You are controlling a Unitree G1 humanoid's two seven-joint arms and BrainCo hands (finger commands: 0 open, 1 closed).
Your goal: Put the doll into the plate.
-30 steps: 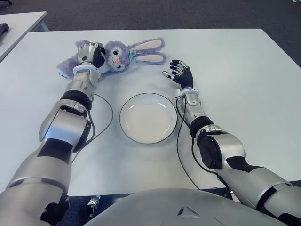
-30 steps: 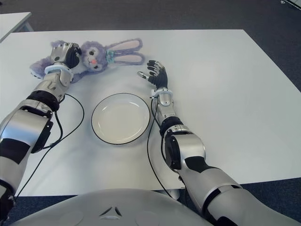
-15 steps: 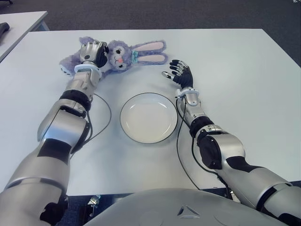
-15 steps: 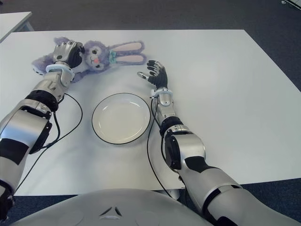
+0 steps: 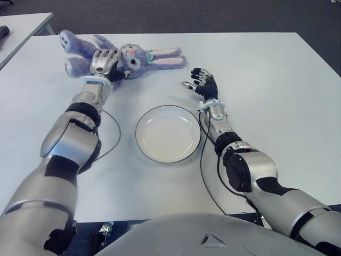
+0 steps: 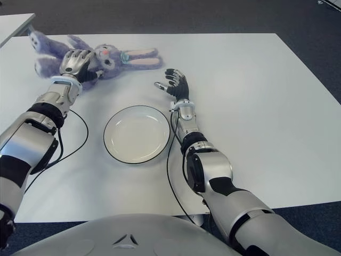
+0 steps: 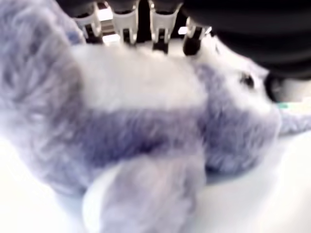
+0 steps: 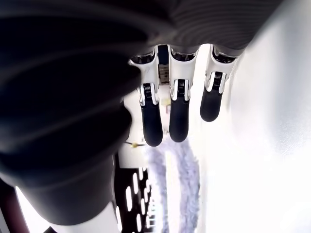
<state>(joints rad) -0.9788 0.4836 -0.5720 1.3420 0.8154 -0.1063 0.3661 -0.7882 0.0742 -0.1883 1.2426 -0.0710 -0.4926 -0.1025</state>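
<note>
A purple plush bunny doll (image 5: 133, 55) with long pink-lined ears lies tilted at the far left of the white table (image 5: 266, 80). Its legs are raised off the surface toward the back. My left hand (image 5: 105, 63) is opening over the doll's body; the left wrist view shows the fingers (image 7: 127, 19) over its white belly (image 7: 131, 77). A white plate (image 5: 168, 133) with a dark rim sits in the middle of the table, in front of the doll and apart from it. My right hand (image 5: 201, 85) shows just right of the plate's far edge, fingers spread, holding nothing.
A black cable (image 5: 113, 128) loops on the table between my left arm and the plate. Another cable (image 5: 205, 176) runs along my right forearm. A second table's corner (image 5: 21, 26) stands at the far left. Bare tabletop stretches to the right.
My left hand has turned the doll: its legs swung up and back to the left, and its ears dropped flatter. The right hand has barely shifted.
</note>
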